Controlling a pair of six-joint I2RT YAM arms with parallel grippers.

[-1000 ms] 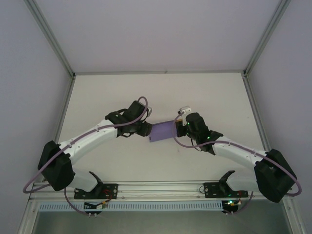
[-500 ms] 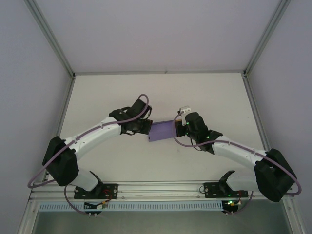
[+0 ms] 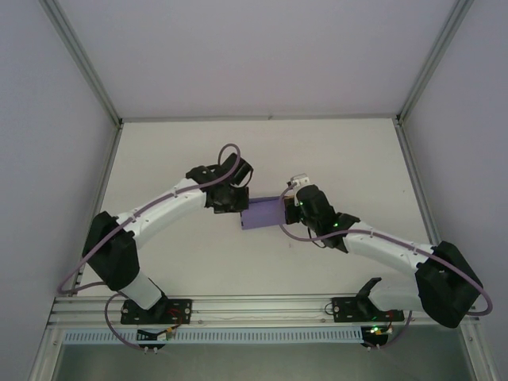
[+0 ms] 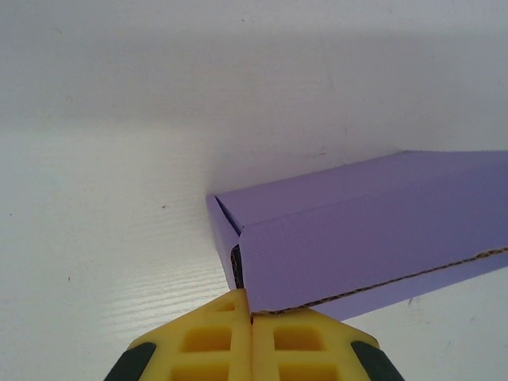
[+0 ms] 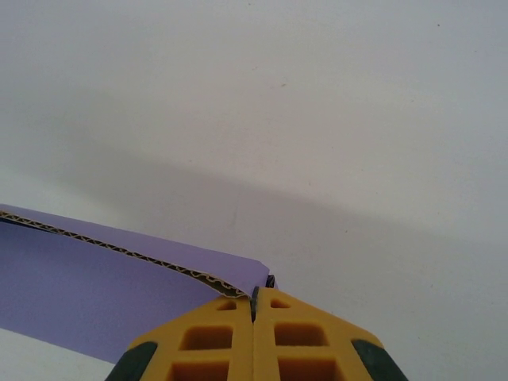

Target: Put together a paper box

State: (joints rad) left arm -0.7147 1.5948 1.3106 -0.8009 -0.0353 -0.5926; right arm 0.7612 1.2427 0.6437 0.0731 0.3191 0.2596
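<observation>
Seen from above, a lavender paper box [image 3: 262, 214] sits near the middle of a white table [image 3: 333, 151], held between two robot arms that reach in from either side. The left gripper [image 3: 236, 208] is at the box's left end and the right gripper [image 3: 292, 208] is at its right end.

In the left wrist view the jaws are pressed together, with a lower corner of the box's card wall caught at the seam between them. A side panel is folded up, and a narrow end flap angles inward beside it. In the right wrist view the jaws are likewise closed flat, and the corrugated edge of a purple panel runs into their seam. Each gripper therefore looks clamped on thin card.

The step in hand appears to be folding or seating a wall while both ends are pinned. To do it well, the two arms should move together, so the card is neither stretched nor buckled between them. Both pinches sit close to the card's edges, so a sideways tug could slip a panel free or tear a corner. Small, slow turns along the crease lines suit this light, springy material. Whether the far flaps are tucked in cannot be told.
</observation>
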